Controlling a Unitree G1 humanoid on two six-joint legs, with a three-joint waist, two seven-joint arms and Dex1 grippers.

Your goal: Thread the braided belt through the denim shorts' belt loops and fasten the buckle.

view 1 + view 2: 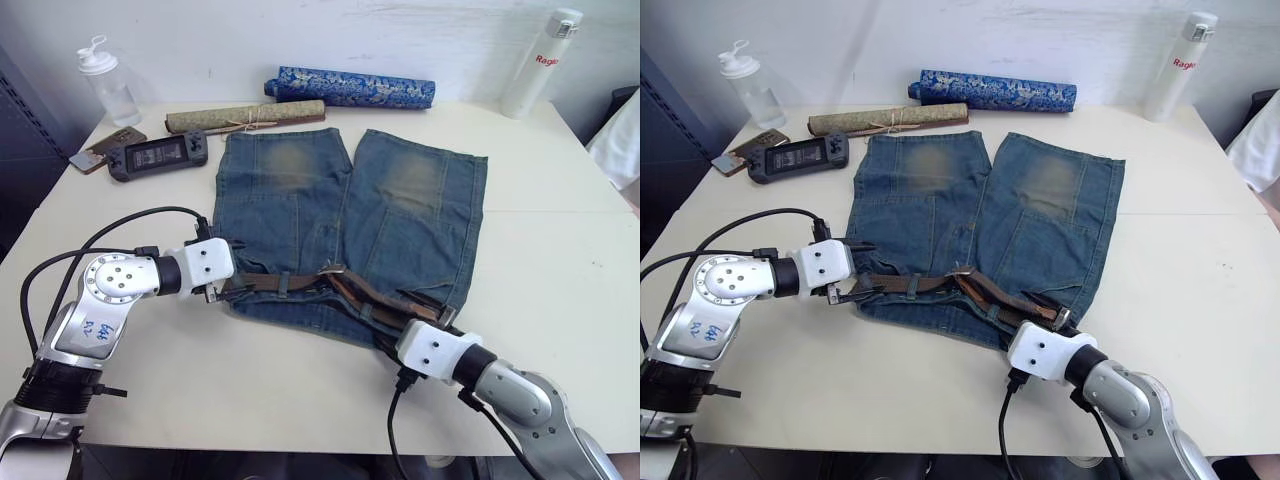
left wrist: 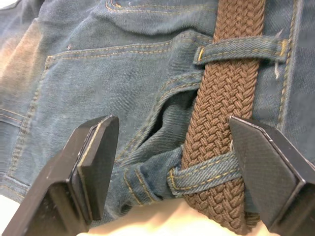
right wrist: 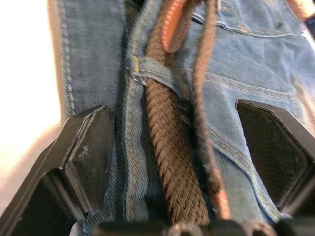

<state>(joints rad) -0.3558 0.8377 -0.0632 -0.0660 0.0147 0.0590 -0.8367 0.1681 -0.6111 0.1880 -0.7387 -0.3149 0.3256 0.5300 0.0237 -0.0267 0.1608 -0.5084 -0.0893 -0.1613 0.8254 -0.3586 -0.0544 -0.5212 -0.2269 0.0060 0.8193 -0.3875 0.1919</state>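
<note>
The denim shorts (image 1: 330, 200) lie flat on the table with the waistband towards me. The braided belt (image 1: 300, 283) runs along the waistband. In the left wrist view it passes under two belt loops (image 2: 241, 49). A silver buckle (image 1: 332, 269) shows near the waistband's middle, and a tan leather stretch runs right from it. My left gripper (image 1: 224, 290) is open at the waistband's left end, its fingers (image 2: 93, 162) on either side of the belt (image 2: 216, 123). My right gripper (image 1: 432, 322) is open at the right end, astride the belt (image 3: 170, 147) below another loop (image 3: 152, 71).
Along the back stand a clear water bottle (image 1: 105, 85), a tan roll (image 1: 245, 117), a blue patterned roll (image 1: 350, 88) and a white bottle (image 1: 540, 60). A handheld console (image 1: 158, 155) lies at the back left. Bare table (image 1: 560, 270) lies to the right of the shorts.
</note>
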